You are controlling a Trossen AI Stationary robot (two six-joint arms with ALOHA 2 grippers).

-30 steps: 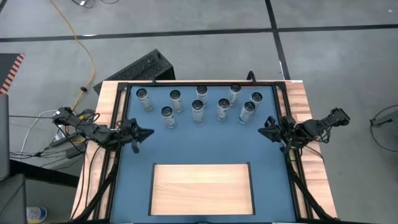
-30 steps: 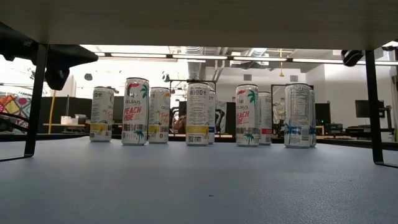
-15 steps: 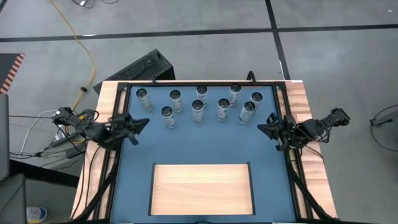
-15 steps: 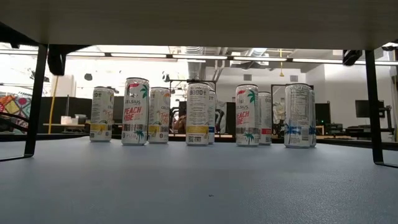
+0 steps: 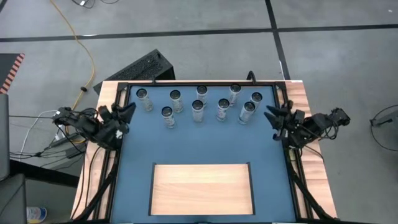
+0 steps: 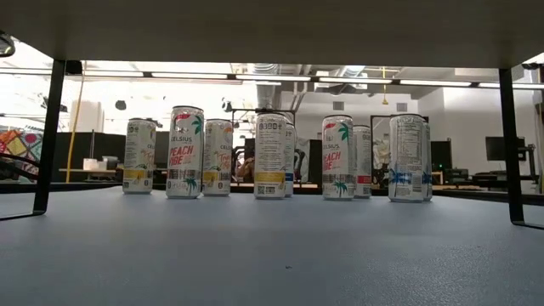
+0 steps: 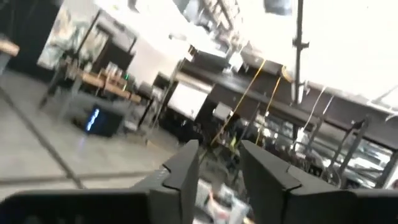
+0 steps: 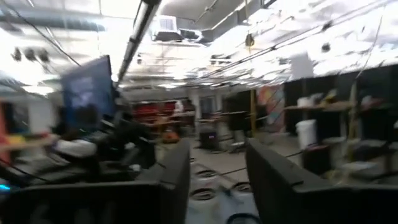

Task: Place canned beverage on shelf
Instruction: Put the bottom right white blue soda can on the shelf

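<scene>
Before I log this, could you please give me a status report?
Left gripper partly open, right gripper open, both empty. Cans standing behind; none on shelf.

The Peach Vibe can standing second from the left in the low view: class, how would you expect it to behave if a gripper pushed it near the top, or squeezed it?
The Peach Vibe can stands tall and narrow on a small base, so a high push would probably tip it. Its round body would likely roll once down. Its smooth, glossy wall may slip in a loose grip.
</scene>
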